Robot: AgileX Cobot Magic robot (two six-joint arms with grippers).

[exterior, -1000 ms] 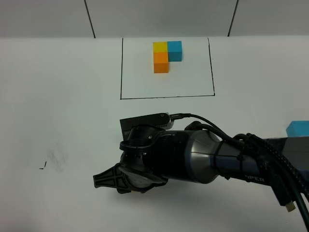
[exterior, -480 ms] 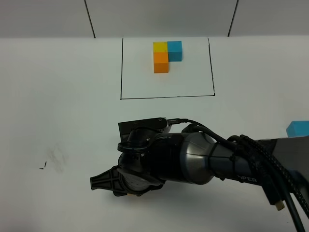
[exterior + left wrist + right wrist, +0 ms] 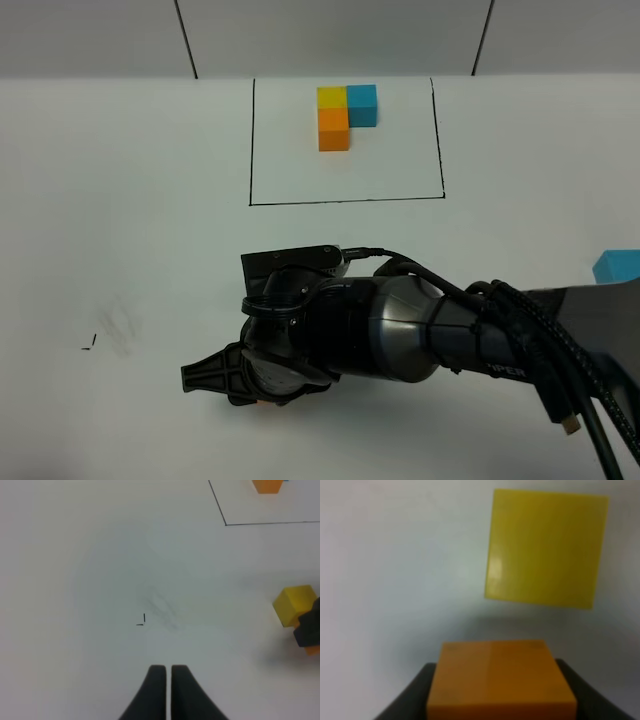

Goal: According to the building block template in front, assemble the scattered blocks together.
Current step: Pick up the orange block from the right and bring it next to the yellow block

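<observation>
Right gripper point(image 3: 500, 694) jaws partway apart, clamping orange cube point(image 3: 500, 677), 7 o'clock of table point(image 3: 120, 200); yellow cube point(image 3: 546, 547) near, apart. Blue cube point(image 3: 617, 266) 3 o'clock edge. Template point(image 3: 345, 115) 12 o'clock. Left gripper point(image 3: 164, 690) jaws pressed together, empty.

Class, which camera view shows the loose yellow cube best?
The right wrist view: the yellow cube fills much of it, top face unobstructed. The left wrist view shows it small at the edge. In the exterior high view the right arm hides it.
</observation>
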